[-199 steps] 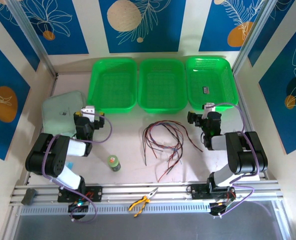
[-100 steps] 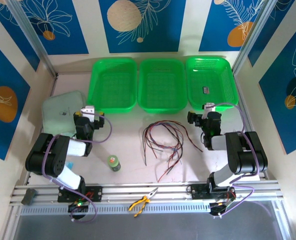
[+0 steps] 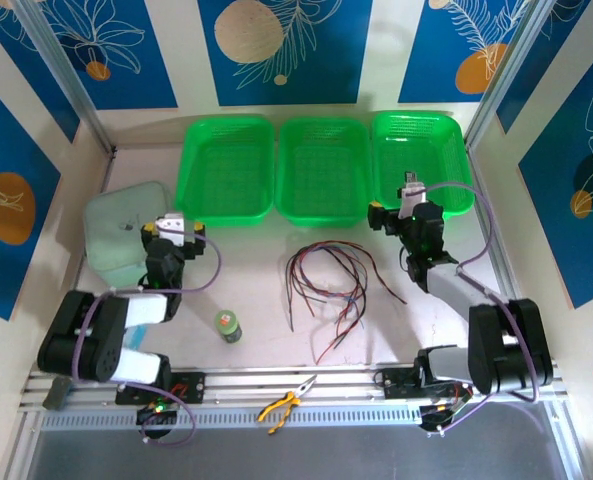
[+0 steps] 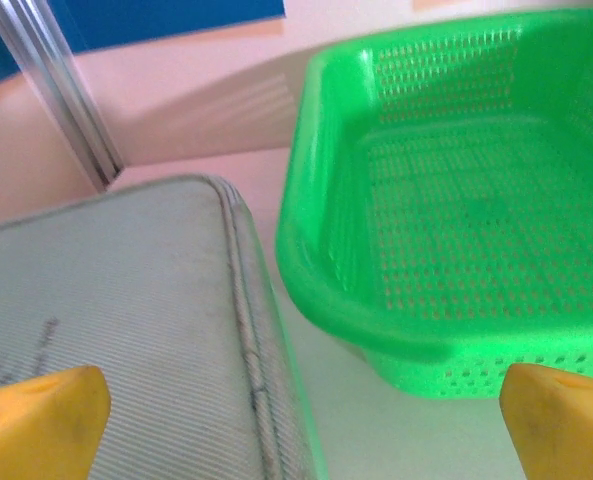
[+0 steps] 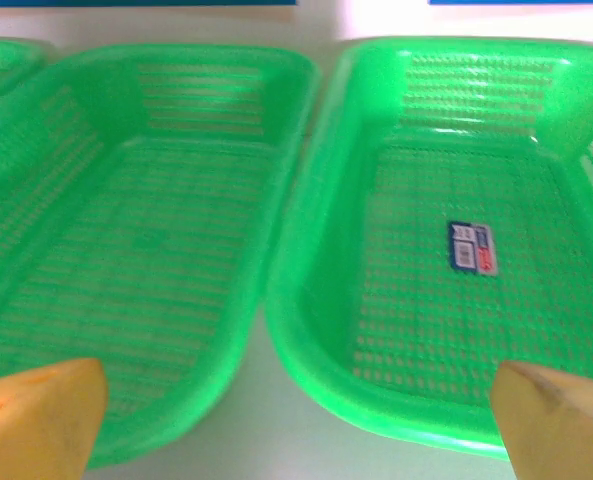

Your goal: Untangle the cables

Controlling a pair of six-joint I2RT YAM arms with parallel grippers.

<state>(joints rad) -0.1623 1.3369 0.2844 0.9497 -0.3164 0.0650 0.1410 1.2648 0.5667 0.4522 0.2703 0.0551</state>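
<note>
Now, the cables (image 3: 351,292): a loose tangle of thin black, dark red and purple-blue wires lying flat on the table (image 3: 256,255), about midway between the two arms and on the near side of the middle basket; neither gripper touches them.
Left gripper (image 3: 173,228): jaws spread wide and holding nothing; in the top view it hangs over the right edge of the pale green lid, just beside the near left corner of the left basket.
Left wrist view: the gripper (image 4: 296,440) shows as two yellow fingertips (image 4: 36,418) at the lower corners, far apart, with the ribbed lid (image 4: 106,300) under the left one and the basket (image 4: 456,200) ahead on the right.
Right gripper (image 3: 398,212): jaws wide apart as well, with nothing between them; it sits at the near rims of the middle and right baskets, well apart from the cables.
Right wrist view: the gripper (image 5: 296,425) has its yellow fingertips (image 5: 36,415) at the bottom corners, facing the gap between the two baskets.
Left basket (image 3: 226,170): green, perforated, nothing inside.
Middle basket (image 3: 324,175): the same kind, touching its neighbours.
Right basket (image 3: 423,150): a small sticker (image 5: 473,247) lies on its floor.
Pale green lid (image 3: 121,225): flat at the far left of the table.
Small green bottle (image 3: 227,325): upright, left of the cables.
Pliers (image 3: 284,404): yellow handles, lying on the rail (image 3: 356,400) at the near edge.
</note>
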